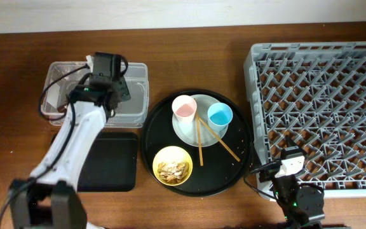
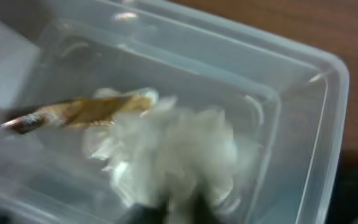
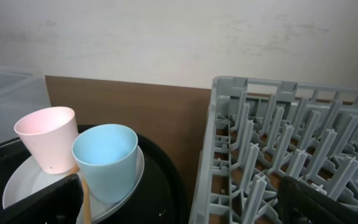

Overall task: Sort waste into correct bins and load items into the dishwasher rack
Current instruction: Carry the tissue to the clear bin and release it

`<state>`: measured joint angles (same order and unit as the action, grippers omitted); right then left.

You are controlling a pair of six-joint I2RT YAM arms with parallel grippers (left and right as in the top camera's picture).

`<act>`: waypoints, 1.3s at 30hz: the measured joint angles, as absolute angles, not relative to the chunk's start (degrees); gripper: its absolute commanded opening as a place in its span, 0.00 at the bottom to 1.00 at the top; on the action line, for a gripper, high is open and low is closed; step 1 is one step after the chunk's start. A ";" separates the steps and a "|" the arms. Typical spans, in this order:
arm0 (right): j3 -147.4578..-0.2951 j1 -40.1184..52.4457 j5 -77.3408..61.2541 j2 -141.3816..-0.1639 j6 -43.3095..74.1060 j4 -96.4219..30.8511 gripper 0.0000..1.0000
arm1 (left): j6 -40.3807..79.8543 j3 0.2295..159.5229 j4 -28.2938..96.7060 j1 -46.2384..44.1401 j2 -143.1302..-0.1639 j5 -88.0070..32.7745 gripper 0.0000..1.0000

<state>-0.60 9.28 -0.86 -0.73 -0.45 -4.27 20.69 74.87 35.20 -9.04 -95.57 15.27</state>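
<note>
My left gripper (image 1: 105, 76) hangs over the clear tub (image 1: 135, 95). In the left wrist view its dark fingertips (image 2: 166, 214) stand slightly apart, blurred, with a crumpled white tissue (image 2: 179, 155) between them, over the tub (image 2: 316, 124) where a gold-brown wrapper (image 2: 79, 112) lies. A pink cup (image 1: 184, 108), a blue cup (image 1: 220, 115) and two chopsticks (image 1: 200, 143) rest on the pale plate (image 1: 188, 135). The yellow bowl (image 1: 172, 166) holds tan scraps. My right gripper (image 1: 288, 159) is wide open and empty at the near left corner of the grey dishwasher rack (image 1: 323, 95).
The plate and bowl sit on a large round black tray (image 1: 230, 168). A shallow black rectangular tray (image 1: 110, 162) lies in front of the tub, under my left arm. In the right wrist view the rack's wall (image 3: 216, 155) rises just right of the blue cup (image 3: 107, 158).
</note>
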 measured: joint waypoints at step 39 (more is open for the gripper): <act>-0.60 9.28 -0.86 -0.73 -0.45 -4.27 0.98 | 5.56 74.83 39.53 -8.95 -89.60 -7.51 0.95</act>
<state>-0.60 9.28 -0.86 -0.73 -0.45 -4.27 5.56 74.83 39.53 -8.95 -89.60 -7.51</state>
